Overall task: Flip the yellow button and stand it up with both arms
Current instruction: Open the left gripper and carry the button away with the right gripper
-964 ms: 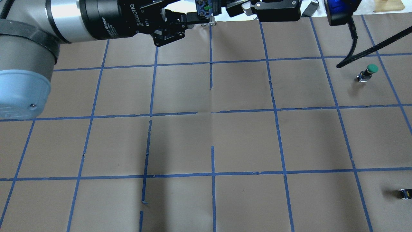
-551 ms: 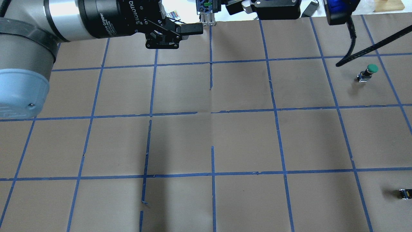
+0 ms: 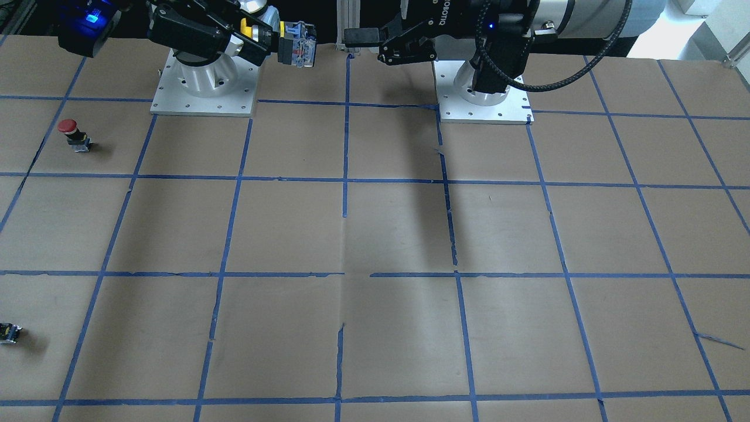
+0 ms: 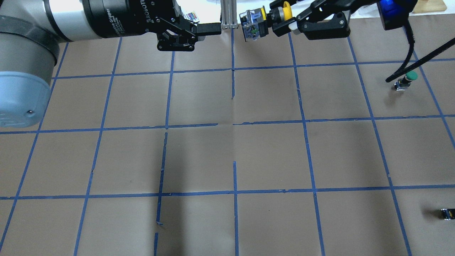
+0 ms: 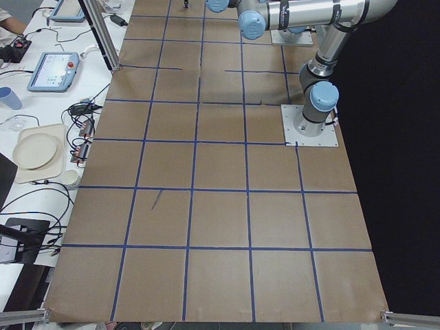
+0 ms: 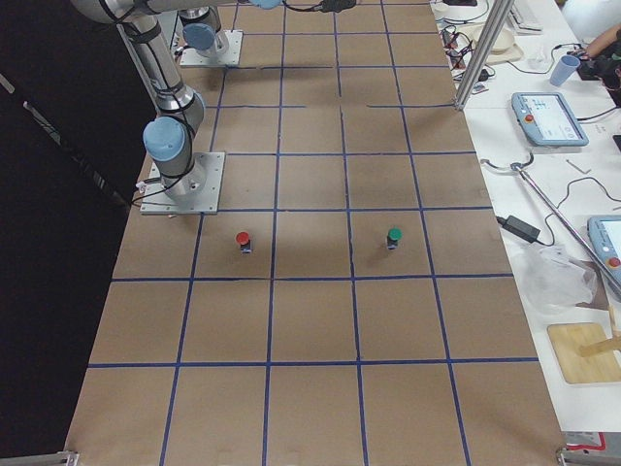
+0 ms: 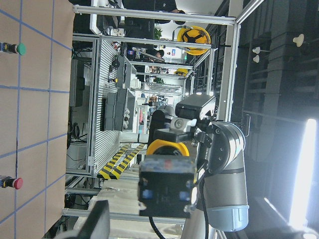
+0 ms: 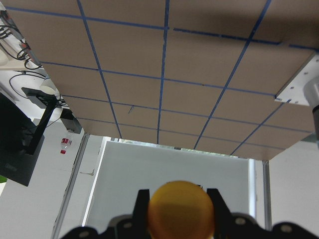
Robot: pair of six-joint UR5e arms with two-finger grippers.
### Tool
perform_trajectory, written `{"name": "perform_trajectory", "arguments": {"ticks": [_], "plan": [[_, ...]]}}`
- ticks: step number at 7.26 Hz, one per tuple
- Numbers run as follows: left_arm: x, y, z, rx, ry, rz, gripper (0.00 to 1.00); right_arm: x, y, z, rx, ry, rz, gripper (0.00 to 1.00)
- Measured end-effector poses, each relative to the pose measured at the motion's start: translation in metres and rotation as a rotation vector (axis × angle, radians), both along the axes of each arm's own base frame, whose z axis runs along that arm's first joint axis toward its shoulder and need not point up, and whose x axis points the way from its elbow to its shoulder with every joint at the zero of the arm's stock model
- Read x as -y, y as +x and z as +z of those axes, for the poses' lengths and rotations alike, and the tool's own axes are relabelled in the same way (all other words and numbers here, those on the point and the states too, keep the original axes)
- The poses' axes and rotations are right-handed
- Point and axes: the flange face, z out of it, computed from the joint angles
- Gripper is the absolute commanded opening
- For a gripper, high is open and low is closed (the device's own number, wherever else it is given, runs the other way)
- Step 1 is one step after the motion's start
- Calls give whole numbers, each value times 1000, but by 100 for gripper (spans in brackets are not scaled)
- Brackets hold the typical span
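Yellow button (image 4: 259, 23) midair — horizontal, right jaws gripping

Arms: left arm (image 4: 62, 17), right arm (image 6: 155, 63); silver-grey tubes, light-blue joint caps.
Left gripper (image 4: 213, 28): black, white ROBOTIQ lettering.
Cable (image 4: 423, 56): black, thin.
Base plates (image 3: 510, 111): square, silver, screws at edges.

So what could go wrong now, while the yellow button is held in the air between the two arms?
1. The right hand grips the yellow button only at its cap end, with the body sticking out sideways above the table; it may tilt or slip and fall.
2. The left hand is close to that body, so a careless move could bump it.
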Motion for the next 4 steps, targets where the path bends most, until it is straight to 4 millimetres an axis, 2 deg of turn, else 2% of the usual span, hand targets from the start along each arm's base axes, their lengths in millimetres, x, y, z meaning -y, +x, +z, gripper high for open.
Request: {"name": "perform_trajectory", "arguments": {"ticks": [2,4], "plan": [[4,1,10,68,12,23,100,-3,-8,-10,-121,-62,93,28],[7,3,11,176,-23,65,100,-6,-22,-29,-297,-172,300,24]]}}
